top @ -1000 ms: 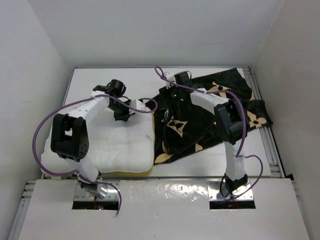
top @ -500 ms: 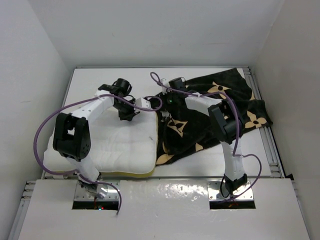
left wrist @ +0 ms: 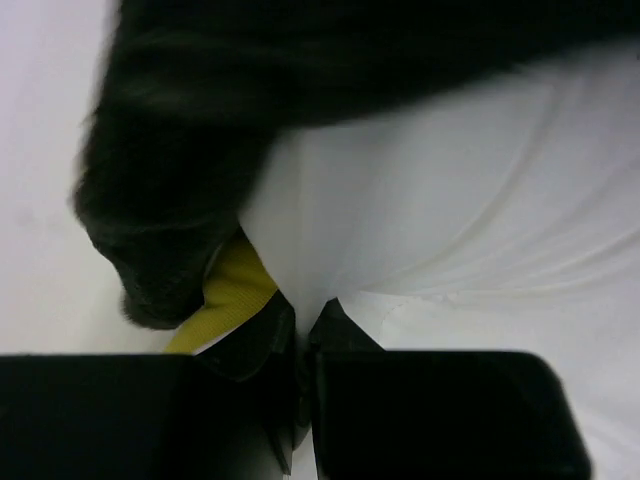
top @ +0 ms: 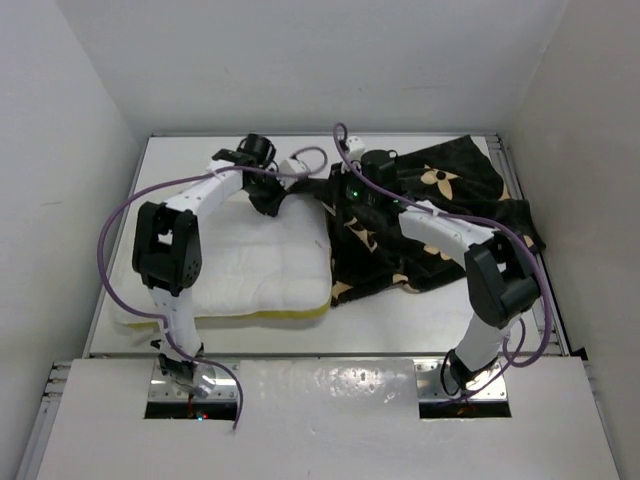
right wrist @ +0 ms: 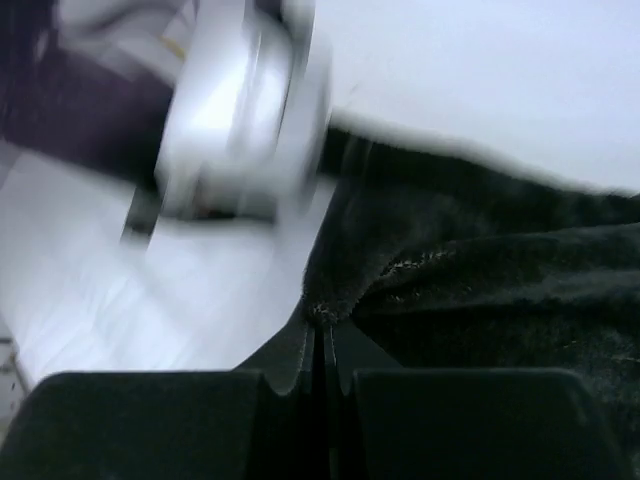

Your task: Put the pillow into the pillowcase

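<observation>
The white pillow (top: 250, 268) lies left of centre, its yellow band (top: 275, 312) along the near edge. The black pillowcase (top: 455, 195) with tan flowers is bunched on the right, its left edge against the pillow's far right corner. My left gripper (top: 270, 200) is shut on that corner. The left wrist view shows white pillow fabric (left wrist: 450, 200) pinched in the gripper (left wrist: 305, 315), the yellow band (left wrist: 235, 290) beside it and the pillowcase (left wrist: 190, 160) just ahead. My right gripper (top: 333, 190) is shut on the pillowcase's edge (right wrist: 420, 270), seen at the gripper (right wrist: 325, 322).
White walls enclose the table on three sides. Metal rails (top: 545, 290) run along the table's right edge. Purple cables (top: 115, 260) loop off both arms. The left arm's white wrist (right wrist: 240, 100) shows blurred close in front of the right wrist camera.
The right gripper has shut on the pillowcase edge, and its elbow has swung out to the right. The left gripper has pulled the pillow's corner farther and rightward, against the pillowcase.
</observation>
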Action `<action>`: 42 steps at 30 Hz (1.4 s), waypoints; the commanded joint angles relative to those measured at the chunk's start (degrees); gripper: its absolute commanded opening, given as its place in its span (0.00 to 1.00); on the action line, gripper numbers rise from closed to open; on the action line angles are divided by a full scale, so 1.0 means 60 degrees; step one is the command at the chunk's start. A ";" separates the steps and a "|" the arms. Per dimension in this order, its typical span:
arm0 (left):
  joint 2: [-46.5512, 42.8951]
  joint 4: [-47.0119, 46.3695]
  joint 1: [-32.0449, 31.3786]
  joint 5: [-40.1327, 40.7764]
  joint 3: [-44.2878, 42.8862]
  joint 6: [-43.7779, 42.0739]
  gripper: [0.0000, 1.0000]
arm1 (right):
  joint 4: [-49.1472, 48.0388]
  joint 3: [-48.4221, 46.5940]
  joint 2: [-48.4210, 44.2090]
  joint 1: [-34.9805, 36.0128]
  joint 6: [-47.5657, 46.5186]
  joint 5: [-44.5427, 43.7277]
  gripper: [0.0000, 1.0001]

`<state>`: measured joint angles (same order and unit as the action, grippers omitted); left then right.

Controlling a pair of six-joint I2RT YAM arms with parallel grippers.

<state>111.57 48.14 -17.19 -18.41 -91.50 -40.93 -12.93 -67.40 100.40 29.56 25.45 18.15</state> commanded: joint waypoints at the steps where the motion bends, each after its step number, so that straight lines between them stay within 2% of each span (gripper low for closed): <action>1: -0.0065 -0.2043 0.0609 0.0696 -0.1022 0.2672 0.00 | 0.0409 0.0261 -0.0385 0.0346 -0.0389 0.0416 0.00; 5: -0.0225 -0.2851 0.0697 0.0768 -0.1068 0.4283 0.00 | 0.0851 0.0188 -0.0342 0.0507 -0.0404 0.0899 0.00; 10: -0.0241 -0.3863 0.0566 0.1953 -0.0365 0.5107 0.00 | 0.1041 -0.0353 0.0009 0.0799 -0.0213 0.1355 0.02; 11: -0.0168 -0.3878 0.0507 0.2217 -0.0321 0.5267 0.00 | 0.1157 -0.0601 0.0082 0.0859 -0.0272 0.1224 0.14; 12: -0.0095 -0.3907 0.0507 0.2451 -0.0277 0.5341 0.00 | 0.1231 -0.0748 0.0199 0.0917 -0.0316 0.1049 0.49; 14: 0.0125 -0.3966 0.0507 0.2992 -0.0189 0.5691 0.00 | 0.1668 -0.1259 0.0491 0.0977 -0.0360 0.0465 0.74; 15: 0.0184 -0.3937 0.0536 0.3010 -0.0218 0.5766 0.02 | 0.1874 -0.1451 0.0508 0.0802 -0.0012 0.0156 0.91; 16: 0.0272 -0.3878 0.0550 0.3330 -0.0247 0.5868 0.15 | 0.1992 -0.1453 0.0464 0.0656 0.0310 -0.0253 0.95; 17: 0.0272 -0.3834 0.0565 0.3376 -0.0276 0.5884 0.21 | 0.1892 -0.1293 0.0130 0.0466 0.0662 -0.0489 0.99; 18: 0.0258 -0.3761 0.0580 0.3420 -0.0306 0.5913 0.27 | 0.1804 -0.1031 -0.0134 0.0275 0.1376 -0.0825 0.99; 19: 0.0113 -0.3761 0.0609 0.3435 -0.0320 0.5927 0.37 | 0.1745 -0.0724 -0.0441 -0.0089 0.1658 -0.1205 0.99; 20: 0.0010 -0.3761 0.0624 0.3421 -0.0335 0.5957 0.42 | 0.1846 -0.0198 -0.1068 -0.0238 0.1777 -0.1891 0.99; 21: -0.0180 -0.3804 0.0638 0.3334 -0.0364 0.5957 0.49 | 0.1978 0.0053 -0.1379 -0.0355 0.1691 -0.2274 0.99; 23: -0.0400 -0.3892 0.0624 0.3128 -0.0510 0.5928 0.56 | 0.2372 0.0580 -0.2124 -0.0328 0.1225 -0.3181 0.94; 24: -0.0488 -0.3936 0.0638 0.2867 -0.0598 0.5928 0.61 | 0.2476 0.0772 -0.2288 -0.0269 0.1193 -0.3288 0.84; 25: -0.0591 -0.3893 0.0639 0.2588 -0.0758 0.5913 0.74 | 0.2578 0.0933 -0.2464 -0.0240 0.1236 -0.3362 0.29; 26: -0.0606 -0.3805 0.0624 0.2383 -0.0934 0.5811 0.74 | 0.2754 0.1297 -0.2625 -0.0239 0.1483 -0.3478 0.06; 27: -0.0592 -0.3471 0.0624 0.2178 -0.1356 0.5680 0.75 | 0.2828 0.1504 -0.2931 -0.0138 0.1572 -0.3494 0.00; 30: -0.0796 -0.2664 0.0609 0.1095 -0.1785 0.4365 0.71 | 0.2989 0.2368 -0.3169 0.0256 0.1763 -0.3756 0.00; 31: -0.1130 -0.2386 0.0609 0.0279 -0.1756 0.3041 0.47 | 0.3077 0.2530 -0.3169 0.0375 0.1851 -0.4135 0.03; 32: -0.1308 -0.2050 0.0609 -0.0135 -0.1698 0.2157 0.27 | 0.3194 0.2792 -0.3140 0.0477 0.2055 -0.4240 0.24; 33: -0.1832 -0.1046 0.0595 -0.0545 -0.1408 0.1206 0.06 | 0.3180 0.2897 -0.3067 0.0667 0.2100 -0.4285 0.34; 34: -0.2127 -0.0282 0.0580 -0.1477 -0.1216 -0.1400 0.04 | 0.3079 0.2999 -0.2892 0.0785 0.2086 -0.4358 0.39; 35: -0.2783 0.1408 0.0507 -0.1806 -0.0620 -0.2905 0.04 | 0.2817 0.3145 -0.2775 0.0974 0.2086 -0.4445 0.40; 36: -0.3123 0.2077 0.0449 -0.1925 -0.0179 -0.4182 0.06 | 0.2683 0.3205 -0.2643 0.1005 0.2086 -0.4490 0.35; 37: -0.3518 0.2418 0.0173 -0.1636 0.0348 -0.5586 0.09 | 0.2523 0.3220 -0.2337 0.1049 0.2086 -0.4432 0.22; 38: -0.4261 0.2508 -0.0004 -0.1358 0.1455 -0.5833 0.25 | 0.2332 0.3176 -0.2131 0.1079 0.2144 -0.4446 0.01; 39: -0.4588 0.2393 -0.0224 -0.1108 0.2003 -0.5922 0.37 | 0.2258 0.3089 -0.1926 0.1079 0.2159 -0.4388 0.00; 40: -0.4939 0.2232 -0.0516 -0.0874 0.2502 -0.5879 0.49 | 0.2301 0.2769 -0.1692 0.1079 0.2159 -0.4272 0.04; 42: -0.5743 0.1198 -0.0708 -0.0842 0.3802 -0.5413 0.71 | 0.2549 0.2401 -0.1047 0.1093 0.2086 -0.4270 0.24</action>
<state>80.75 54.52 -19.09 -22.20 -76.75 -63.46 4.49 -48.95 91.39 35.88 37.87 -6.26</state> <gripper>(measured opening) 0.659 0.195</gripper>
